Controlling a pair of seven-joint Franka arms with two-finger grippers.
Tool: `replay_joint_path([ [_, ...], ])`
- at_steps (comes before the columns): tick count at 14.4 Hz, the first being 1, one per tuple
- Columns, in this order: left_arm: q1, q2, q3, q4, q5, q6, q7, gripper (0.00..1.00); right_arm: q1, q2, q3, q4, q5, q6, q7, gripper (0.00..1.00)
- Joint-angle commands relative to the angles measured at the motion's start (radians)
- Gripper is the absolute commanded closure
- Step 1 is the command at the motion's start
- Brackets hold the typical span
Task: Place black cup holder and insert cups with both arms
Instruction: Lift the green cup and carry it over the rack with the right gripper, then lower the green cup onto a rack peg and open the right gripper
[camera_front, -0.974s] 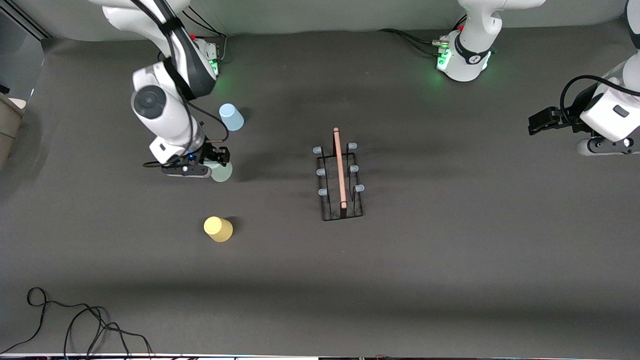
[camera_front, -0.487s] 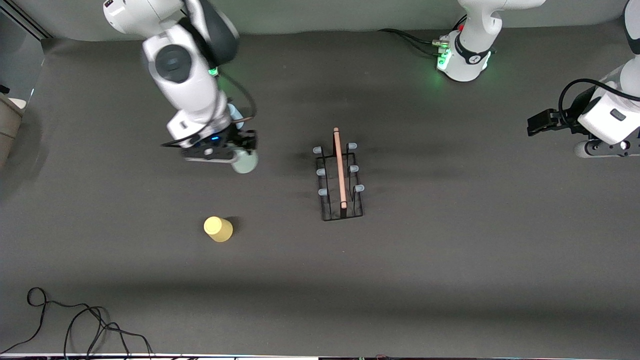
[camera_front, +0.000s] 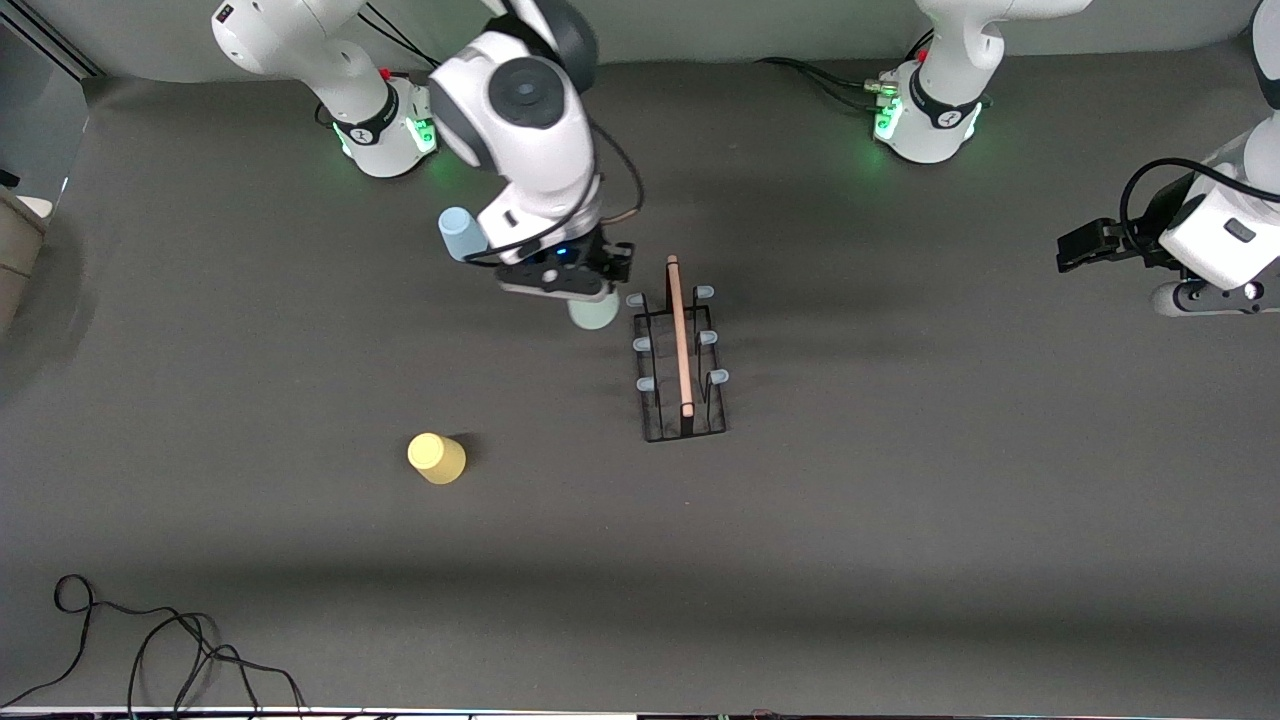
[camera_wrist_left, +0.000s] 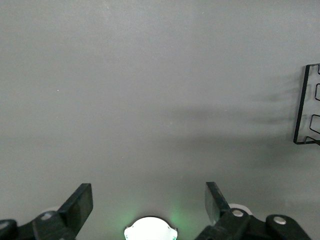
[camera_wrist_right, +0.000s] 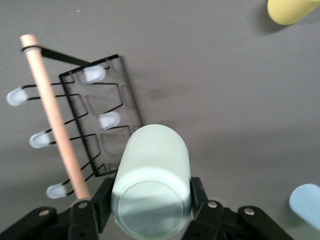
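- The right gripper (camera_front: 592, 300) sits just above the centre of the front view, up in the air over the table (camera_front: 900, 520) just beside the black cup holder (camera_front: 680, 350), at the holder's end nearest the robots' bases.
- Its fingers are clamped on the pale green cup (camera_front: 594, 312); in the right wrist view that cup (camera_wrist_right: 152, 187) fills the lower middle of the frame, its closed base toward the camera, a black finger (camera_wrist_right: 102, 202) pressed against each side.
- The black cup holder stands upright at the centre of the front view, its wooden rod handle (camera_front: 679, 335) running along the top and blue-tipped prongs (camera_front: 635, 299) sticking out on both sides (none of them carries a cup).
- The light blue cup (camera_front: 460, 233) stands mouth down in the upper left part of the front view, partly hidden by the right arm.
- The yellow cup (camera_front: 436, 458) stands mouth down left of centre, nearer to the front camera than the other cups and well apart from the holder.
- The left gripper (camera_front: 1075, 247) waits at the right edge of the front view, holding nothing; the left wrist view shows its fingers (camera_wrist_left: 77, 207) spread wide apart over bare table.
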Motion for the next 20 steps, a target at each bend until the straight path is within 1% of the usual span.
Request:
replay_joint_path([
  [1, -0.003, -0.010, 0.006, -0.008, -0.003, 0.006, 0.015, 0.00, 0.041, 0.068, -0.011, 0.099, 0.001, -0.034, 0.078, 0.72],
  [4, -0.004, -0.010, 0.006, -0.008, -0.003, 0.006, 0.015, 0.00, 0.052, 0.122, -0.011, 0.142, 0.004, -0.032, 0.112, 0.72],
  [12, -0.003, -0.010, 0.006, -0.008, -0.003, 0.006, 0.016, 0.00, 0.052, 0.188, -0.009, 0.131, 0.007, -0.023, 0.118, 0.72],
  [14, -0.003, -0.010, 0.006, -0.008, -0.003, 0.006, 0.016, 0.00, 0.050, 0.192, -0.011, 0.131, 0.039, -0.018, 0.114, 0.72],
  [16, -0.003, -0.010, 0.006, -0.008, -0.003, 0.006, 0.016, 0.00, 0.050, 0.205, -0.011, 0.131, 0.042, -0.008, 0.113, 0.71],
  [18, -0.003, -0.010, 0.006, -0.008, -0.003, 0.006, 0.016, 0.00, 0.050, 0.215, -0.011, 0.131, 0.042, 0.008, 0.113, 0.45],
  [19, -0.003, -0.010, 0.006, -0.008, -0.003, 0.006, 0.016, 0.00, 0.049, 0.219, -0.011, 0.133, 0.044, 0.009, 0.112, 0.21],
  [20, -0.003, -0.010, 0.006, -0.008, -0.003, 0.006, 0.016, 0.00, 0.049, 0.216, -0.011, 0.133, 0.048, 0.009, 0.113, 0.00],
])
